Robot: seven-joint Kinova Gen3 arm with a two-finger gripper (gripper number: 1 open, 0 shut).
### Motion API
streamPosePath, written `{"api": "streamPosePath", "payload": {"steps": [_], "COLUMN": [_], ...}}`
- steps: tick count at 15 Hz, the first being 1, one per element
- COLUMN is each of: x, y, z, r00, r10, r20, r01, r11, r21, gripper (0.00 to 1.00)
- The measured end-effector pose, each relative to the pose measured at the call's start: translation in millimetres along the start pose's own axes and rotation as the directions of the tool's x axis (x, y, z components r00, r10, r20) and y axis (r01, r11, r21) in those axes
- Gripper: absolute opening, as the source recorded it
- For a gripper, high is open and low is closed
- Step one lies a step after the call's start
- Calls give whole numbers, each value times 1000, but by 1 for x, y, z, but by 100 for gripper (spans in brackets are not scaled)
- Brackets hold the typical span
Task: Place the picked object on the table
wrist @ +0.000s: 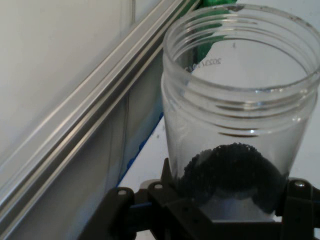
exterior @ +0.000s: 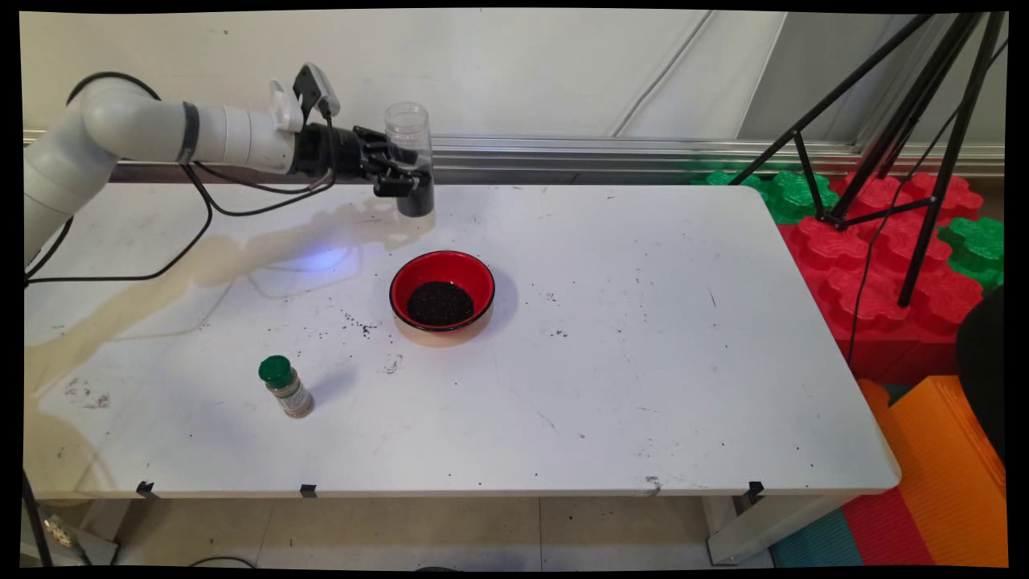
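Main view shows the fingers closed around one clear jar, upright, with dark grains at its bottom, above the desk's far left. Keeping it level avoids spills. One red bowl holds grains; one green-capped bottle stands near-left.

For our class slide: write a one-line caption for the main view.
Gripper holds an upright open jar of dark grains beyond a red bowl.
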State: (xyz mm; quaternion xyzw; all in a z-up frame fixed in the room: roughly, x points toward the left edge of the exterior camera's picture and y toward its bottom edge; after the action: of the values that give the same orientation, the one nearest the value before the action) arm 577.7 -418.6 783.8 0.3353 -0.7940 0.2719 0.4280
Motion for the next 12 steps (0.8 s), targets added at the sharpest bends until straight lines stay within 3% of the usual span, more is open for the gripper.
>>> {"api": "streamPosePath", "payload": {"steps": [12], "x": [-35], "y": [-1], "z": [10], "r00": [1000], "r10": [-17], "r20": [24], "r01": [17], "r11": [1000], "r21": [-18], "gripper": [0]}}
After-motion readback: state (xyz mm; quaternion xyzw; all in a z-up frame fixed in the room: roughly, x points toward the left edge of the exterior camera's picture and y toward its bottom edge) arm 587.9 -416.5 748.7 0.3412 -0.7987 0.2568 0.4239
